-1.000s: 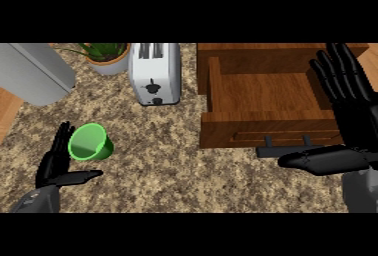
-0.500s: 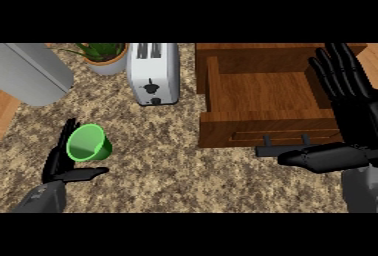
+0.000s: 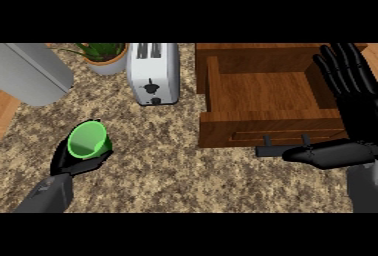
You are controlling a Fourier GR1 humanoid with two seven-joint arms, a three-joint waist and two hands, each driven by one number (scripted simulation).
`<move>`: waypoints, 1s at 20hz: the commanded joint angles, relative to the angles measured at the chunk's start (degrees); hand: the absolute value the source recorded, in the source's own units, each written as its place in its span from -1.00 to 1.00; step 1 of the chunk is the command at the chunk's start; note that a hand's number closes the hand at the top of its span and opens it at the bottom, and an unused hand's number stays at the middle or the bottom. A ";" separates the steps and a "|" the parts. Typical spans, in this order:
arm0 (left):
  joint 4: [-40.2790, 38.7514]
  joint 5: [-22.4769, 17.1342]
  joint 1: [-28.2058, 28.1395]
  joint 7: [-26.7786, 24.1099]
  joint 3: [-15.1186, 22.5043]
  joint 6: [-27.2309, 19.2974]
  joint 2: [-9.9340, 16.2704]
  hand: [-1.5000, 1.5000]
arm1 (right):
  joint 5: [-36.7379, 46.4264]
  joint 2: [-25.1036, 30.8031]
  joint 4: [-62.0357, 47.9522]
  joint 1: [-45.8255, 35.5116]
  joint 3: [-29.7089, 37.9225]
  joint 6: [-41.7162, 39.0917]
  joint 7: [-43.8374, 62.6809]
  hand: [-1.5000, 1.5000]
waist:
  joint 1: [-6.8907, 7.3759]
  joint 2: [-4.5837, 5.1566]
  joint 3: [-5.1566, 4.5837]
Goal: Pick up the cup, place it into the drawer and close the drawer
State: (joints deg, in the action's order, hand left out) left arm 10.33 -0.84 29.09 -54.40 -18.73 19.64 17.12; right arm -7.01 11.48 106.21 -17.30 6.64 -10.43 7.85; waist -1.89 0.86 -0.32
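Gripping the cup (image 3: 88,141), the left hand (image 3: 74,162) shows at the lower left of the counter (image 3: 170,170), its black fingers curled round the cup's underside and side. That cup is bright green, tapered, with a thin darker rim and a pale green inside; it is tilted so its open mouth faces up and toward the view, and part of its base is hidden by the hand.

At the right the wooden drawer (image 3: 266,95) stands pulled open, its brown floor bare, its front panel carrying a dark handle (image 3: 284,147). Cup and drawer are well apart.

Over the drawer's right edge the right hand (image 3: 354,110) is open, fingers straight and spread upward, thumb reaching left just beside the handle.

Behind, a white toaster (image 3: 153,72) stands between a potted plant (image 3: 107,55) and the drawer, with a grey block (image 3: 33,72) at the far left.
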 commanded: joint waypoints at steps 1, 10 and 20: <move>2.71 1.31 -2.80 -12.50 0.93 -0.66 -2.83 1.00 | -0.17 0.59 -1.26 -1.64 0.69 0.14 0.75 -1.00 | 0.22 0.08 -0.04; 6.39 -2.05 1.14 -15.00 -2.80 -2.66 -2.55 1.00 | -0.69 0.38 0.74 1.14 1.61 -0.03 -0.82 -1.00 | 0.06 -0.32 0.06; 13.17 -2.40 5.76 -9.46 -0.48 -7.76 -10.09 1.00 | -1.21 0.02 0.78 3.38 1.98 -0.77 -2.07 -1.00 | 1.48 -0.96 0.33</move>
State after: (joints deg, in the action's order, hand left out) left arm 20.36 -3.48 32.13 -61.37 -20.82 9.36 9.23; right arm -7.72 12.12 106.66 -15.03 8.16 -11.40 6.56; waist -0.94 0.24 -0.10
